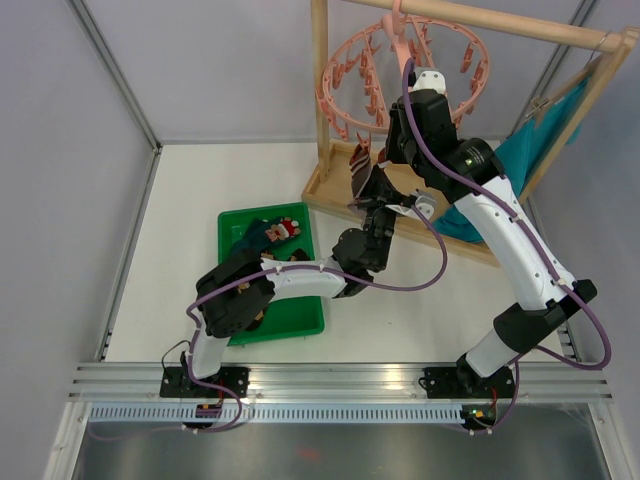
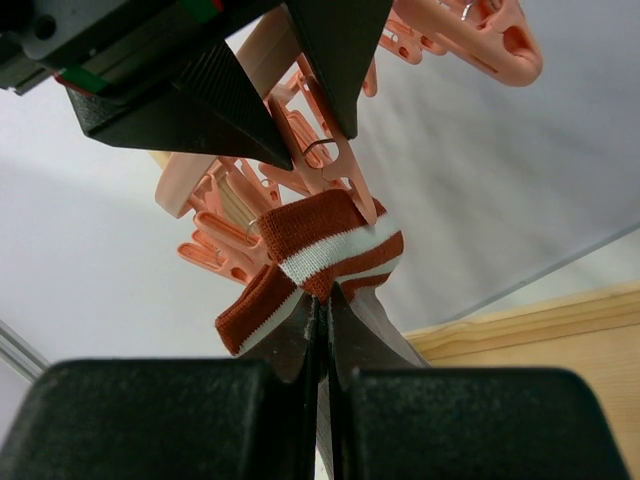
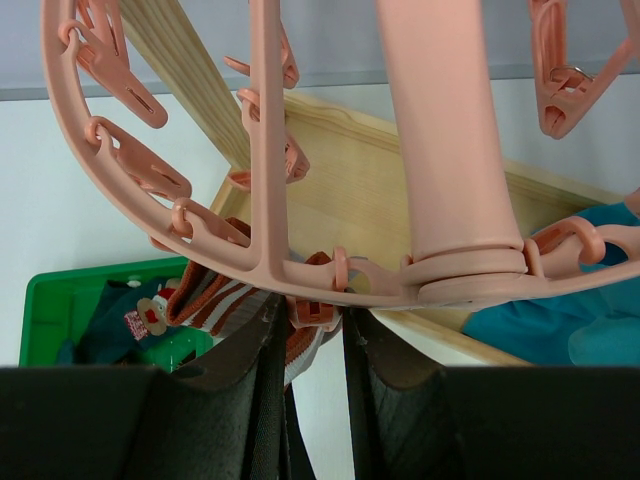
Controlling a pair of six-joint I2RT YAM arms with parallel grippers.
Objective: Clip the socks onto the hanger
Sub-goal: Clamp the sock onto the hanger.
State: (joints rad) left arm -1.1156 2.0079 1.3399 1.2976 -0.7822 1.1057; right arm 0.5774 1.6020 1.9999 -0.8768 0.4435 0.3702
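The pink round hanger (image 1: 400,70) hangs from the wooden rail. My right gripper (image 1: 374,175) reaches down to its near rim, and in the right wrist view its fingers (image 3: 385,360) are closed on either side of a dangling clip peg (image 3: 318,312). My left gripper (image 2: 322,295) is shut on the red-and-white striped cuff of a sock (image 2: 325,240) and holds it up against that peg (image 2: 330,165). In the top view the left gripper (image 1: 382,218) sits just below the right one, with the sock (image 1: 360,165) between them. Other socks (image 1: 275,232) lie in the green tray.
The green tray (image 1: 300,315) sits left of centre on the table, and it also shows in the right wrist view (image 3: 50,310). The wooden frame's base (image 1: 330,190) and post (image 1: 320,90) stand right behind the grippers. A bright teal cloth (image 1: 520,150) hangs at the right.
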